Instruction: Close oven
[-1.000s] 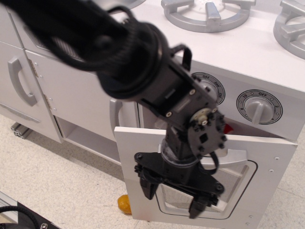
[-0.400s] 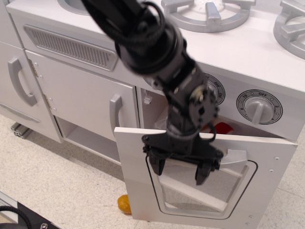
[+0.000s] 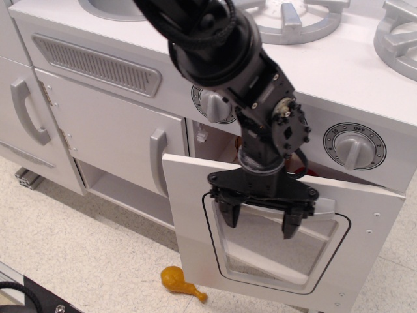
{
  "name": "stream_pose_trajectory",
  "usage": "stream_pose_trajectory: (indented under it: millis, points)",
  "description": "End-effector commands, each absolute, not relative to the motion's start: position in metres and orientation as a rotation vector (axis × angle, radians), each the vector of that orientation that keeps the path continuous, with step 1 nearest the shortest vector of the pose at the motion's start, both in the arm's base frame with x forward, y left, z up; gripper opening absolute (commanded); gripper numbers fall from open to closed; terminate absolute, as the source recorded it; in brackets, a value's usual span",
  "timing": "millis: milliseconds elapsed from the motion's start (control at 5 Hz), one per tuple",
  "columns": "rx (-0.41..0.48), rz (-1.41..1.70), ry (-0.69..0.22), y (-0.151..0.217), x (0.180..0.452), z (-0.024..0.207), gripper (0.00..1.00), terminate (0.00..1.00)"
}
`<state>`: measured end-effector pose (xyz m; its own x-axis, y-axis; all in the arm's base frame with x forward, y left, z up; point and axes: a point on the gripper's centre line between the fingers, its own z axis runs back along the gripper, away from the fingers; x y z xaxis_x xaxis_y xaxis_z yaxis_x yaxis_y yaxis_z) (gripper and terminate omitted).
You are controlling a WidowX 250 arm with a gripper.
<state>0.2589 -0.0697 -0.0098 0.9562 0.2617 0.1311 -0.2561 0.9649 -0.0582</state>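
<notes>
Open hand against oven door

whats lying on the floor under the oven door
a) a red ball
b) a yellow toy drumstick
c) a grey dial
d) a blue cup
b: a yellow toy drumstick lies on the floor just below the lower left corner of the partly open oven door.

Low in my view a yellow toy drumstick lies on the speckled floor; cabinet doors (curved grey handles) fill the left, burner grates top.
</notes>
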Motion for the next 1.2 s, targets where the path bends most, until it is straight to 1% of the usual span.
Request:
stream_pose_trajectory:
  millis: [0,200,400,600,800,1000]
  points:
    - [-0.08,0.285,-0.201,-0.067,0.285,0.003,1.0,0.0]
    - [-0.075,0.284,-0.23,-0.066,0.29,0.004,1.0,0.0]
    - [-0.078,0.308,-0.24,-0.063,0.298,0.007,1.0,0.0]
    - [-0.064,0.293,-0.255,-0.064,0.295,0.007,1.0,0.0]
    - [-0.051,0.306,-0.285,-0.057,0.303,0.004,1.0,0.0]
    - [-0.055,0.314,-0.283,-0.054,0.303,0.009,1.0,0.0]
